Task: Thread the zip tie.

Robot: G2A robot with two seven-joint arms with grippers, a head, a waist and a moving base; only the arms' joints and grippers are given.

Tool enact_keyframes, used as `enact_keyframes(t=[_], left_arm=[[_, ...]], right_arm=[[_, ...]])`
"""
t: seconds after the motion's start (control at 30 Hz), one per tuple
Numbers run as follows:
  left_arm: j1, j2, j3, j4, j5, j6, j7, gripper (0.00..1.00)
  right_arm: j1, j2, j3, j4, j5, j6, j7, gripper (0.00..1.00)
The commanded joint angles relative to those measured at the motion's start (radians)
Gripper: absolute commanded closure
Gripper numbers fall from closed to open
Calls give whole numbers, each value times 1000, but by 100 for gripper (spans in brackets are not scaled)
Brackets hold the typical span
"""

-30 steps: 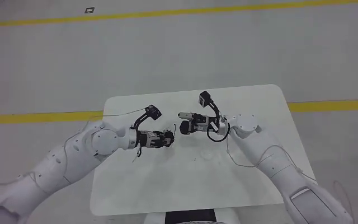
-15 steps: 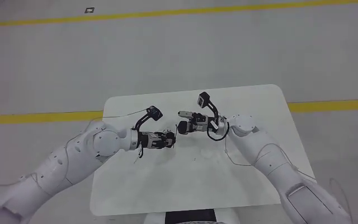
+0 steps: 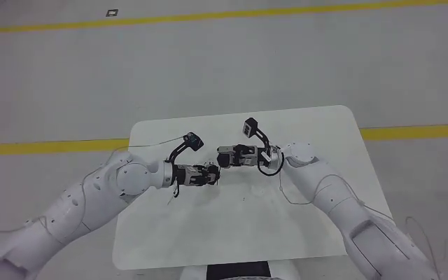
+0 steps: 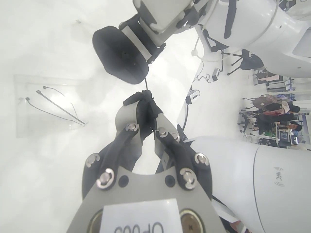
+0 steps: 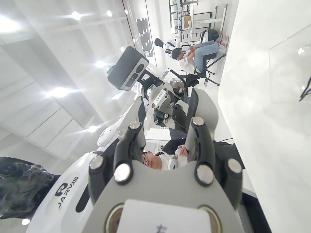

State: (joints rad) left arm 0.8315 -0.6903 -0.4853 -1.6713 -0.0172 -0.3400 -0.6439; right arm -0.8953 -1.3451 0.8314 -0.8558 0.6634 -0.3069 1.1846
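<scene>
Left wrist view, left gripper [image 4: 145, 99] pinching zip tie [image 4: 145, 85] — long axis aimed at right gripper [image 4: 124, 59], hold unclear

Plain matte white, no pattern: rounded rectangular white table top [image 3: 315, 210].
Solid black throughout: thin black plastic zip tie [image 4: 145, 83].
Light grey with black pads and bare silver pins: left gripper [image 4: 145, 99].
Light grey and black: right gripper [image 3: 222, 159].
Colourless and see-through: clear plastic tray [image 4: 31, 127], with dark grey spare zip ties [image 4: 59, 107] inside.
Pale grey, crossed by yellow painted floor stripes [image 3: 210, 14] at 12 o'clock of the table and at 3 and 9 o'clock: smooth floor [image 3: 280, 63].
Black-edged with white centre: small square floor marker [image 3: 112, 12] at 11 o'clock.
</scene>
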Motion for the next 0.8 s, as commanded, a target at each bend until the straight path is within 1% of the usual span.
enact_keyframes(t=[0.0,0.1,0.17,0.37,0.5,0.6,0.77], left_arm=[[0,0,0,0,0,0,0,100],[0,0,0,0,0,0,0,100],[0,0,0,0,0,0,0,100],[0,0,0,0,0,0,0,100],[0,0,0,0,0,0,0,100],[0,0,0,0,0,0,0,100],[0,0,0,0,0,0,0,100]], right_arm=[[4,-3,-2,11,-2,-7,9,64],[6,-6,-2,18,0,-18,23,64],[7,-8,-1,23,2,-25,30,69],[9,-13,4,31,-1,-33,34,71],[10,-16,8,34,-4,-33,30,74],[9,-18,11,37,-7,-33,29,81],[9,-21,17,40,-13,-33,31,90]])
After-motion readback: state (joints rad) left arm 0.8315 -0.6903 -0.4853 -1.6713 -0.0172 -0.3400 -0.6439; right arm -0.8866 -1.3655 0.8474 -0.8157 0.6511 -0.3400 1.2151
